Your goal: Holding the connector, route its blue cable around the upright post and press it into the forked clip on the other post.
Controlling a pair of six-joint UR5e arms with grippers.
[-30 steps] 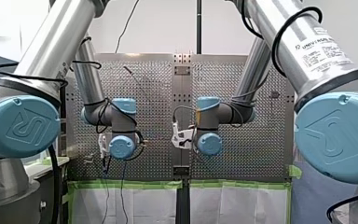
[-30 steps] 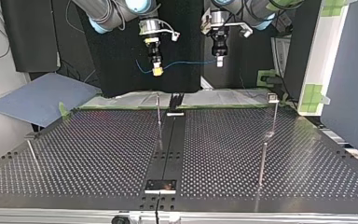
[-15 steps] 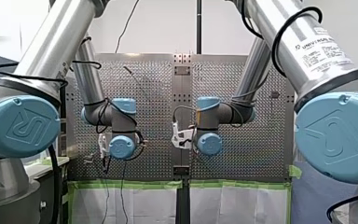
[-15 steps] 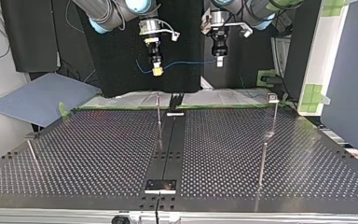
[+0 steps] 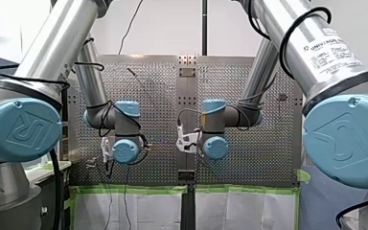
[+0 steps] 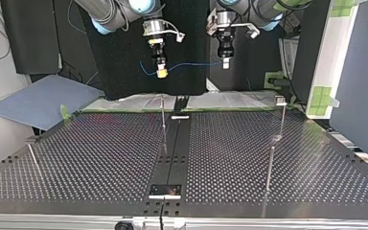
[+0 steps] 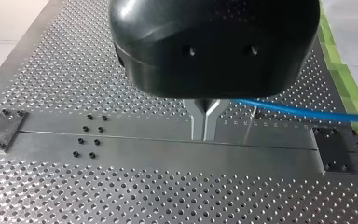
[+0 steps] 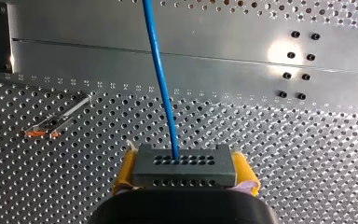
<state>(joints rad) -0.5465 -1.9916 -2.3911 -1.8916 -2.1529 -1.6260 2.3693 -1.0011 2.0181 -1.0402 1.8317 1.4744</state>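
Yellow pads of my right gripper (image 6: pixel 161 72) clamp the grey connector (image 8: pixel 184 165). Its blue cable (image 8: pixel 161 84) stretches to my left gripper (image 7: pixel 204 123), whose metal fingers are pinched on it, high above the upright post (image 6: pixel 163 112) and forked clip (image 6: pixel 280 100).

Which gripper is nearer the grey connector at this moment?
Right. My right gripper is shut on the connector, which sits between its yellow pads. My left gripper hangs apart from it at the top view's right, further along the blue cable.

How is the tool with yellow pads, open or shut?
Shut. In the right wrist view my right tool's yellow pads squeeze both sides of the grey connector; its cable runs out ahead.
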